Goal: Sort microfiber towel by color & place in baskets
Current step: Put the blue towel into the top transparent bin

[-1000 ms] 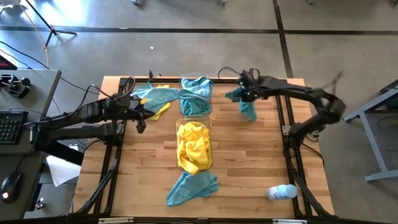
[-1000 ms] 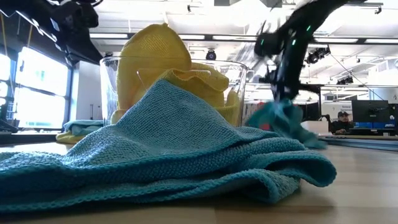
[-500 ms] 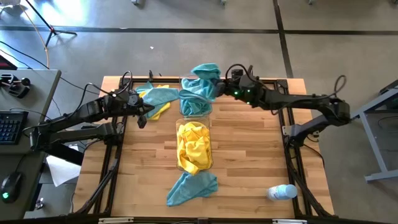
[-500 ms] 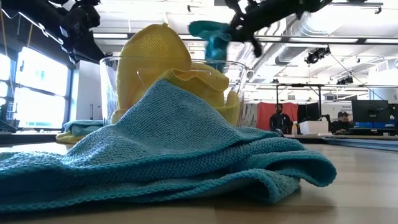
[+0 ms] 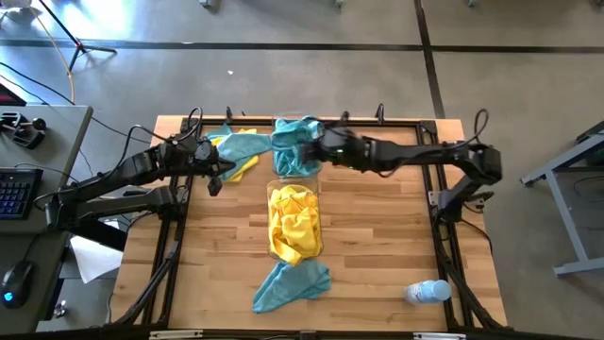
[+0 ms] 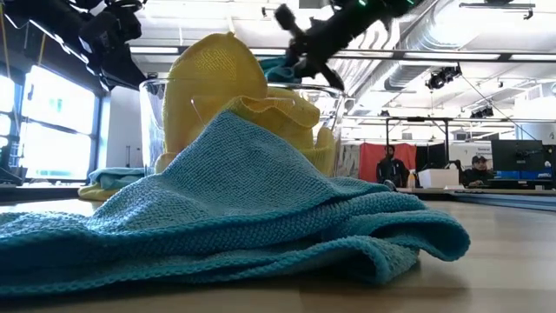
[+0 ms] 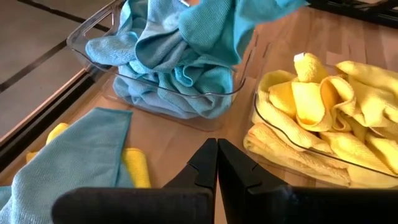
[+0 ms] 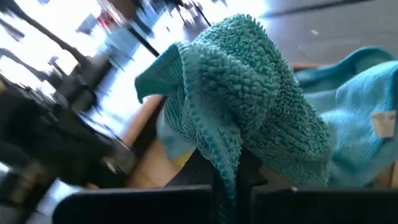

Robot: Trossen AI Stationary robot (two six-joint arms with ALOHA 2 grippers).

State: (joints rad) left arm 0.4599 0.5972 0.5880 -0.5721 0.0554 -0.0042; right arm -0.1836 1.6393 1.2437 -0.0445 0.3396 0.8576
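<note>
My right gripper (image 5: 314, 147) is shut on a teal microfiber towel (image 5: 300, 130) just above the far clear basket (image 5: 295, 162), which holds other teal towels. In the low view the right gripper (image 6: 300, 39) shows above that basket's rim. The near basket (image 5: 294, 225) is heaped with yellow towels. One teal towel (image 5: 291, 283) lies flat on the table near its near edge. A teal towel on a yellow one (image 5: 236, 147) lies left of the far basket. My left gripper (image 5: 217, 172) hovers shut beside that pair, touching nothing. My right gripper pinches a bunched fold of the teal towel (image 8: 231, 134) between its two fingers (image 8: 249, 168); the cloth drapes over the fingertips in several rumpled layers. The arm reaches level from the table's right. The towel's lower part (image 5: 294, 142) hangs over the teal pile in the far basket.
A clear plastic bottle (image 5: 427, 291) lies on its side at the near right corner. Black frame rails (image 5: 437, 217) run along the table's left and right sides. Bare wood (image 5: 377, 236) stretches right of the baskets. People and screens show in the room behind.
My right gripper has carried the teal towel from the table's far right part, up clear of the wood and toward the left, then lower over the far basket. The towel, which hung near the table before, now drapes onto the basket's teal pile. It stayed shut throughout.
</note>
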